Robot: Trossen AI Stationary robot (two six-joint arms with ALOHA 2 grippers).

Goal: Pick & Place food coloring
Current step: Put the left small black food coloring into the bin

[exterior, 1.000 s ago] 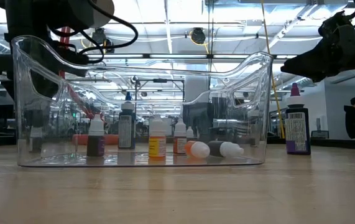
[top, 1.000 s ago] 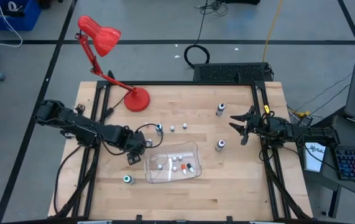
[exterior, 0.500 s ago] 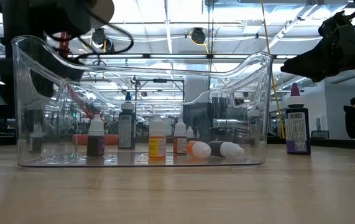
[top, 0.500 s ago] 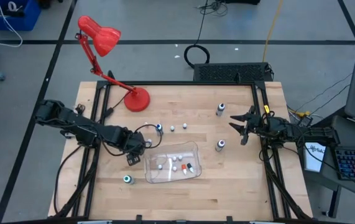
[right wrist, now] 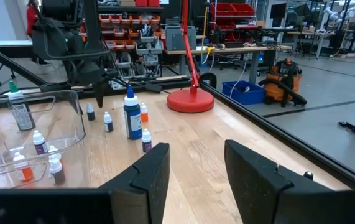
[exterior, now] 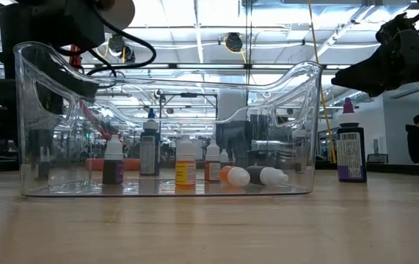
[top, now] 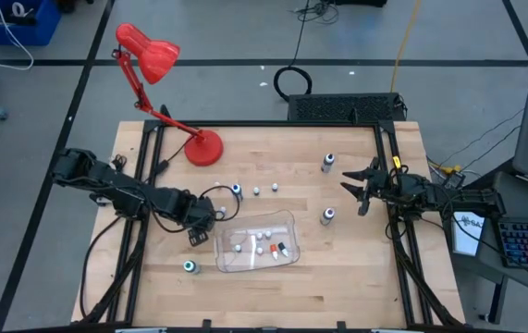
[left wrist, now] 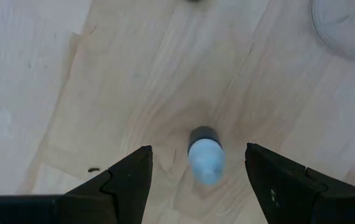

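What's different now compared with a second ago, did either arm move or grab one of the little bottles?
Barely anything. In the low view the left arm's dark shape behind the clear tray shifted slightly; the left gripper hangs open over a small light-capped bottle without holding it. The right gripper stayed open and empty, and the bottles in the tray and on the table kept their places.

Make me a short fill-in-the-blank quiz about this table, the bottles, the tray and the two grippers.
1. The lamp at the table's far left is colored ____.
2. The left gripper hovers open over a standing bottle with a ____ cap.
3. The two orange and dark bottles in the clear tray are lying ____.
4. The right gripper holds ____.

Answers: red; white; on their sides; nothing
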